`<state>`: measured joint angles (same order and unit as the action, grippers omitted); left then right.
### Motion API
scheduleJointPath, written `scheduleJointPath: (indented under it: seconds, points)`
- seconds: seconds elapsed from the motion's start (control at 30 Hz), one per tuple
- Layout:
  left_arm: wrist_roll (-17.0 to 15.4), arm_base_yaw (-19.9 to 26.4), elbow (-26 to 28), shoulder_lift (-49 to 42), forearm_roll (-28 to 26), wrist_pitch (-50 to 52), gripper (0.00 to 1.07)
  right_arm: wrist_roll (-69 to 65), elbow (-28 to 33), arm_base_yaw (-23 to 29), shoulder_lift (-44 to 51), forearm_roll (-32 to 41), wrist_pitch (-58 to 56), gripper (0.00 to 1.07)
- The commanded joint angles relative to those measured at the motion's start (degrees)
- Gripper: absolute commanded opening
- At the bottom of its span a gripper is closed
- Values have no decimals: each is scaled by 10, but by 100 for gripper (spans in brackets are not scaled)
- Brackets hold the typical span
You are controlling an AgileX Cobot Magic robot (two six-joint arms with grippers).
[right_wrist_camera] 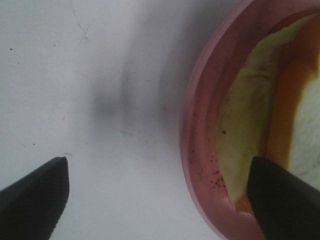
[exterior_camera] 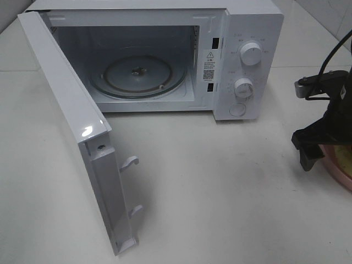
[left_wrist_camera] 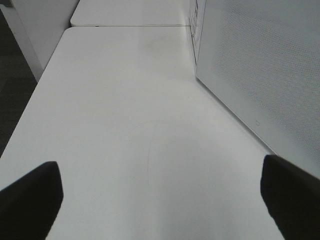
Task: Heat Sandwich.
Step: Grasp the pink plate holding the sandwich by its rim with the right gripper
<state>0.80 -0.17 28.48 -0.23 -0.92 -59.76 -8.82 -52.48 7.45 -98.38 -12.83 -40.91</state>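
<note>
The white microwave (exterior_camera: 165, 55) stands on the bench (exterior_camera: 220, 192) with its door (exterior_camera: 77, 126) swung wide open, showing the glass turntable (exterior_camera: 137, 77) inside. The sandwich (right_wrist_camera: 270, 125) lies on a pink plate (right_wrist_camera: 200, 125) to the right of the microwave, in front of its control side; the high view catches only the plate's edge. The right claw (right_wrist_camera: 160, 205) hangs over the plate's rim on the side nearer the microwave. Its jaws are spread wide and grip nothing, one finger above the sandwich and the other above bare bench. The left claw (left_wrist_camera: 160, 197), equally spread and empty, sits high over the bench on the outer side of the microwave's open door.
</note>
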Motion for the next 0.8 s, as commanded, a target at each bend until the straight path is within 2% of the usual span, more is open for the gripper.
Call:
scheduleJointPath:
  seconds: [0.03,0.8]
  points:
    - [-1,1,-1,-16,2,5,101,-4,-2,-2,-18,-4,18,91]
    - [-1,1,-1,-16,2,5,101,1,-2,-2,-87,-3,56,84]
